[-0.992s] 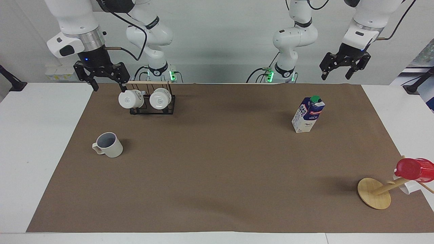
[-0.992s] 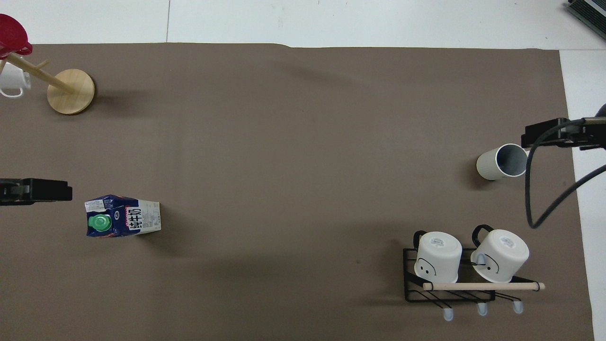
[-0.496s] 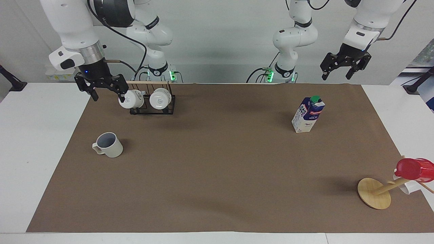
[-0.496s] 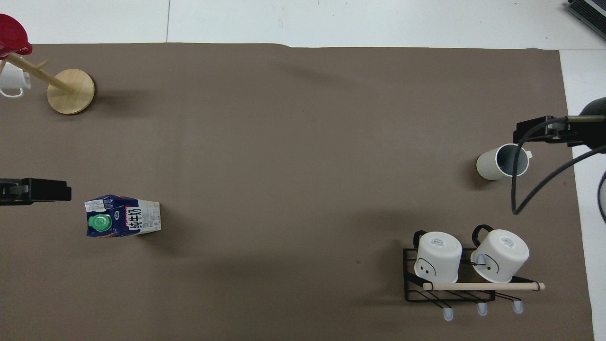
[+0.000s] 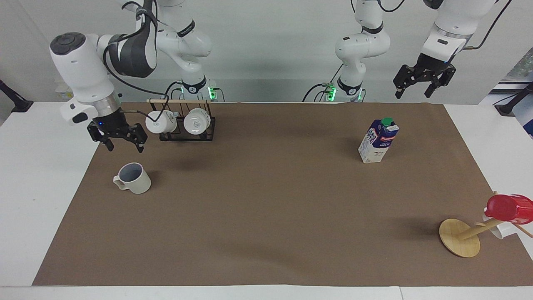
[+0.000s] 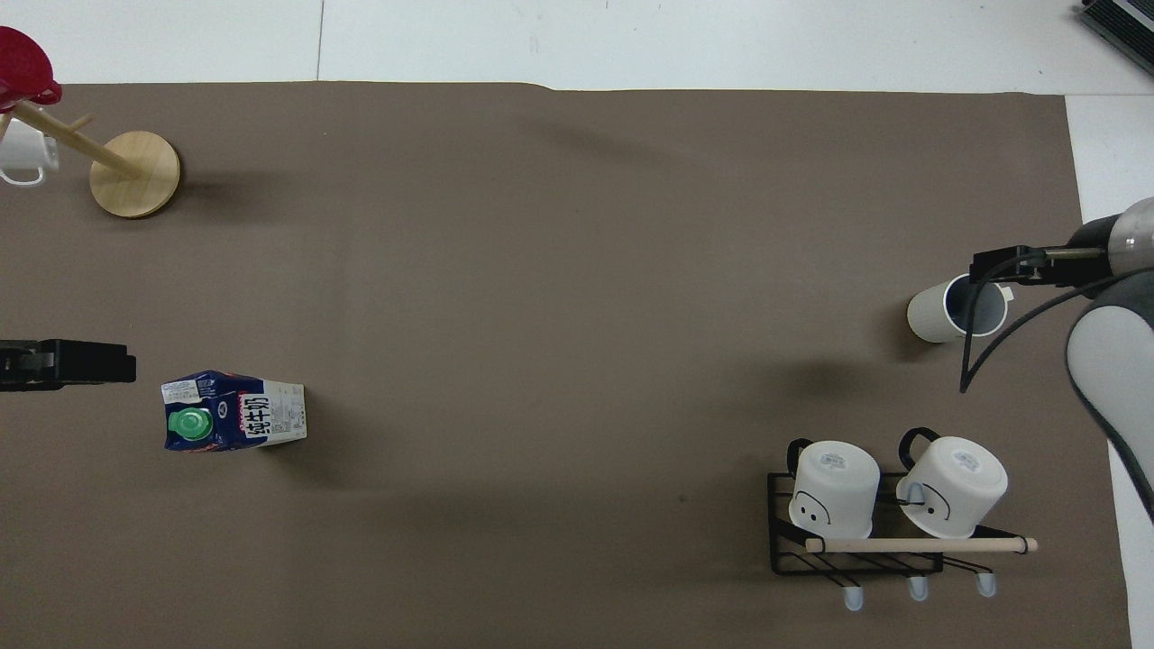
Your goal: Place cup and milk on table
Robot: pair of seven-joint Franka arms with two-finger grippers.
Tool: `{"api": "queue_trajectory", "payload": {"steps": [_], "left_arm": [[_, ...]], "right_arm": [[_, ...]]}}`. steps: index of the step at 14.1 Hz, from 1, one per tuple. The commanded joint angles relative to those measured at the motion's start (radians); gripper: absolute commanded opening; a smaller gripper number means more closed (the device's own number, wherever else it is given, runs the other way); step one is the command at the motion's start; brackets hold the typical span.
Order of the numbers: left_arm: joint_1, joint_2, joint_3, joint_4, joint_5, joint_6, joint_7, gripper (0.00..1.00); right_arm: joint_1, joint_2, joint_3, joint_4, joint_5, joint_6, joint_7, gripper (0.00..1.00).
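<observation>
The beige-grey cup (image 5: 134,178) stands upright on the brown sheet of the table (image 5: 266,216) toward the right arm's end, its handle pointing to the table's edge. It also shows in the overhead view (image 6: 954,309). My right gripper (image 5: 125,147) hangs open over the cup's handle side without touching it; in the overhead view (image 6: 992,268) it covers the cup's rim. The milk (image 5: 378,141) stands upright on the sheet toward the left arm's end, and also shows in the overhead view (image 6: 234,412). My left gripper (image 5: 413,93) waits open, raised over the sheet's edge beside the milk.
A black wire rack (image 5: 186,134) with two white mugs hung on it stands near the right arm's base. A wooden mug tree (image 5: 459,237) carrying a red cup (image 5: 509,207) and a white mug stands at the sheet's corner farthest from the robots, at the left arm's end.
My right gripper has come down from beside the rack toward the cup and is still well above it. The left gripper, cup and milk have not moved.
</observation>
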Motion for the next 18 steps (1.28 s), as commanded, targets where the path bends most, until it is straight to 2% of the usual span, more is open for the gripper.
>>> {"api": "queue_trajectory", "payload": {"steps": [1,4,5,6,10,12,13,14,16,17,18], "left_arm": [[0.004,0.008,-0.003,0.021,0.018,-0.024,-0.001,1.0],[0.006,0.007,-0.004,0.021,0.018,-0.026,-0.001,1.0],[0.006,0.008,-0.004,0.021,0.018,-0.024,-0.001,1.0],[0.004,0.008,-0.004,0.021,0.018,-0.026,-0.001,1.0],[0.006,0.007,-0.004,0.021,0.018,-0.026,-0.001,1.0],[0.006,0.007,-0.003,0.021,0.018,-0.026,-0.001,1.0],[0.006,0.007,-0.004,0.021,0.018,-0.026,-0.001,1.0],[0.006,0.008,-0.004,0.021,0.018,-0.024,-0.001,1.0],[0.006,0.008,-0.004,0.021,0.018,-0.026,-0.001,1.0],[0.006,0.008,-0.003,0.021,0.018,-0.026,-0.001,1.0],[0.006,0.007,-0.004,0.021,0.018,-0.026,-0.001,1.0]], "right_arm": [[-0.011,0.061,0.012,-0.036,0.013,0.105,-0.022,1.0],[-0.007,0.137,0.01,-0.102,0.013,0.266,-0.022,1.0],[-0.004,0.159,0.01,-0.108,0.013,0.293,-0.017,0.97],[-0.005,0.18,0.01,-0.112,0.013,0.306,-0.016,0.96],[-0.005,0.184,0.01,-0.125,0.013,0.303,-0.008,0.92],[-0.005,0.181,0.01,-0.128,0.013,0.298,-0.008,0.85],[-0.007,0.181,0.01,-0.13,0.013,0.294,-0.011,0.73],[-0.011,0.179,0.01,-0.13,0.013,0.288,-0.015,0.55],[-0.013,0.178,0.01,-0.13,0.013,0.275,-0.014,0.09],[-0.013,0.178,0.01,-0.128,0.013,0.271,-0.012,0.0],[-0.013,0.179,0.01,-0.125,0.013,0.271,-0.011,0.0]]}}
